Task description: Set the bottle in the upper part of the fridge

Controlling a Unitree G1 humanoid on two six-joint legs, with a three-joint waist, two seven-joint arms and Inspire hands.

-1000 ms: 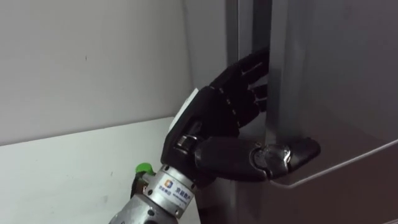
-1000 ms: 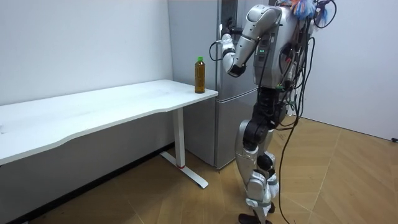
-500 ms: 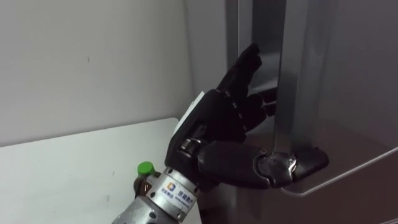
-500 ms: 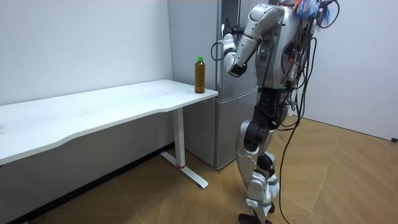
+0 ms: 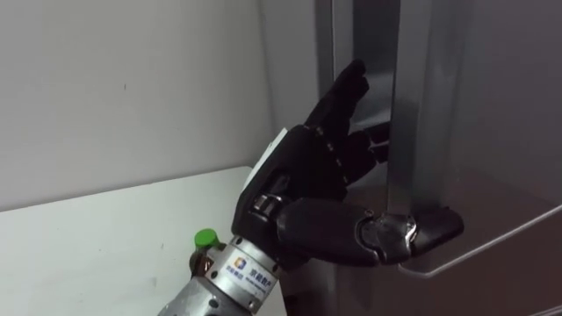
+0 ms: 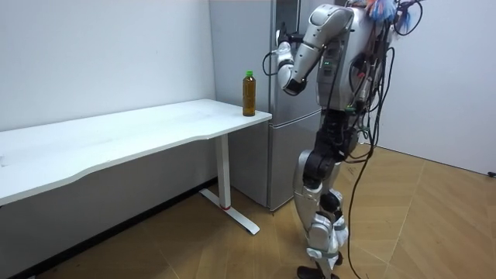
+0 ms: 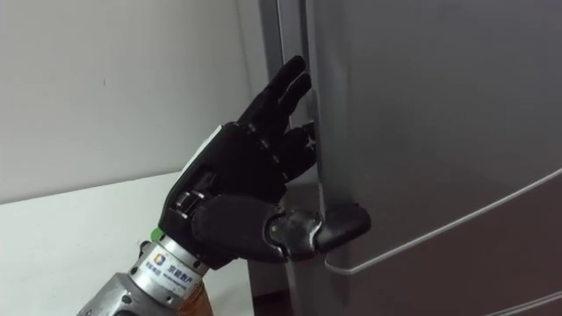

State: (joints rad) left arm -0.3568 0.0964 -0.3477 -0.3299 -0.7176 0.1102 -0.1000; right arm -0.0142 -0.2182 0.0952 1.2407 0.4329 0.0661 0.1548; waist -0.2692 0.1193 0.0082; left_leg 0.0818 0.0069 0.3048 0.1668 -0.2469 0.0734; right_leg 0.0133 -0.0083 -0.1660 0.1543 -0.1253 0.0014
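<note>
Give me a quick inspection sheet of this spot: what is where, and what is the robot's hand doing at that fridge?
Surface: white table, set beside the fridge.
Job's things: bottle stands upright on the table's corner nearest the fridge; upper fridge door shows a dark gap at its edge.
Clutter: nothing seen.
Hands: left hand rests open at the door's edge, with its fingers behind the edge and its thumb on the front.
Cables: black ones hang down the robot's back.
Surroundings: white wall, wooden floor; the robot stands upright before the fridge.
</note>
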